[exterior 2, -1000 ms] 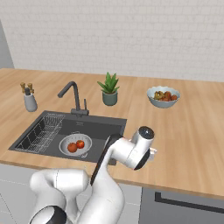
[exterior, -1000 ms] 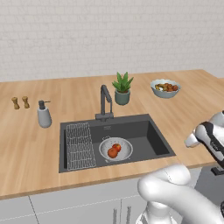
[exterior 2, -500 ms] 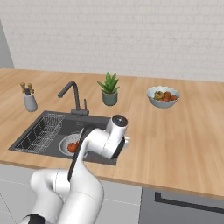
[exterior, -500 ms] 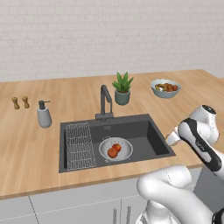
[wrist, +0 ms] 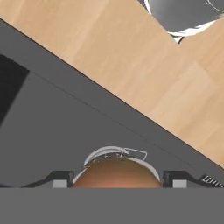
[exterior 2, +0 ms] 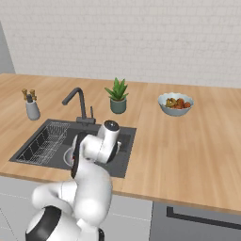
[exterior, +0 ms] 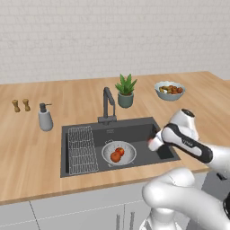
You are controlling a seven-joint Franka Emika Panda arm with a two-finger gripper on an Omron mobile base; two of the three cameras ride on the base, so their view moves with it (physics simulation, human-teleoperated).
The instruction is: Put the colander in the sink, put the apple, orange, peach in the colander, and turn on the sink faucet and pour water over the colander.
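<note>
Between the pincer fingertips, the peach, colander beyond.

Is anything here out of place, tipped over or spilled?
Nothing stands out. The colander sits upright in the sink with two fruits inside, the faucet runs no water, and the soap dispenser, the plant and the food bowl stand upright on the counter.

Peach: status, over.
Gripper shut on the peach, above the sink. Colander in sink, holding apple and orange. Nothing in the way.
</note>
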